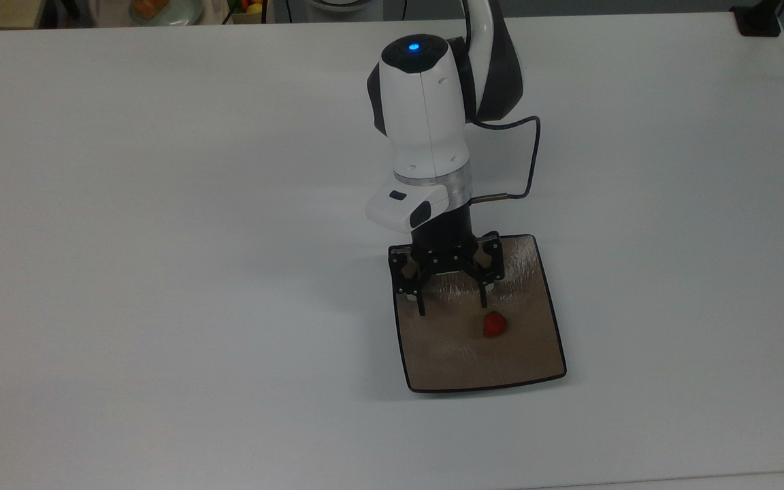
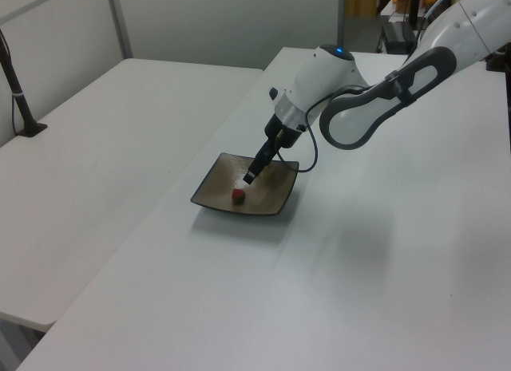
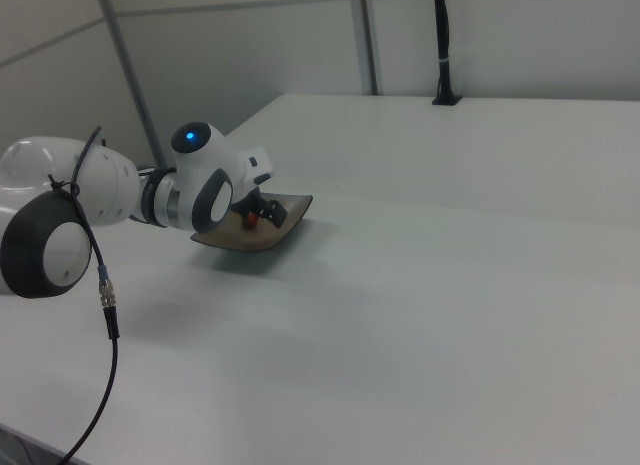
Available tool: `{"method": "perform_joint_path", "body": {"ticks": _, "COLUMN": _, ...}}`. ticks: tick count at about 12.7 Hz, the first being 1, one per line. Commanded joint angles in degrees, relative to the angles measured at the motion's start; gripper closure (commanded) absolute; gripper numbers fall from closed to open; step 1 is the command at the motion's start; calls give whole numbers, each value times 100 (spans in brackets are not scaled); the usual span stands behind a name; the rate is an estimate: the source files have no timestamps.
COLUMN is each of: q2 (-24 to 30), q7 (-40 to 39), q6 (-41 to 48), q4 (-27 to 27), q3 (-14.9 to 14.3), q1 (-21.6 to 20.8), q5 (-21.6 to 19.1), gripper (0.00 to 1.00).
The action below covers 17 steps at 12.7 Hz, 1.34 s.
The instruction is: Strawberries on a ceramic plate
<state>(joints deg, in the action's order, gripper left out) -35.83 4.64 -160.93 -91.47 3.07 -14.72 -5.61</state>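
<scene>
I see my tool (image 1: pixel 452 304) hanging over the plate (image 1: pixel 535 354) with its fingers (image 1: pixel 421 304) spread wide and nothing between them. The strawberry (image 1: pixel 495 325) lies on the plate, at about 4 o'clock from the tool in the top view, clear of both fingertips. The plate sits flat on the white bench (image 1: pixel 160 272). In the left view the strawberry (image 2: pixel 238 195) rests near the plate's middle.
</scene>
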Motion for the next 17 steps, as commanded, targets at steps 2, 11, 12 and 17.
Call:
{"method": "perform_joint_path", "body": {"ticks": 2, "q2": 364, "q7": 72, "q6": 105, "q4": -71, "q3": -17, "q1": -66, "q5": -28, "gripper": 0}}
{"method": "perform_joint_path", "body": {"ticks": 11, "q2": 2947, "q7": 282, "q6": 5831, "q4": -116, "q3": -87, "q1": 373, "q5": 368, "gripper": 0}}
{"method": "perform_joint_path", "body": {"ticks": 12, "q2": 3107, "q7": 283, "q6": 6123, "q4": -108, "q3": -96, "q1": 470, "q5": 376, "gripper": 0}}
{"method": "perform_joint_path", "body": {"ticks": 17, "q2": 3617, "q7": 274, "q6": 6925, "q4": -151, "q3": -96, "q1": 673, "q5": 368, "gripper": 0}}
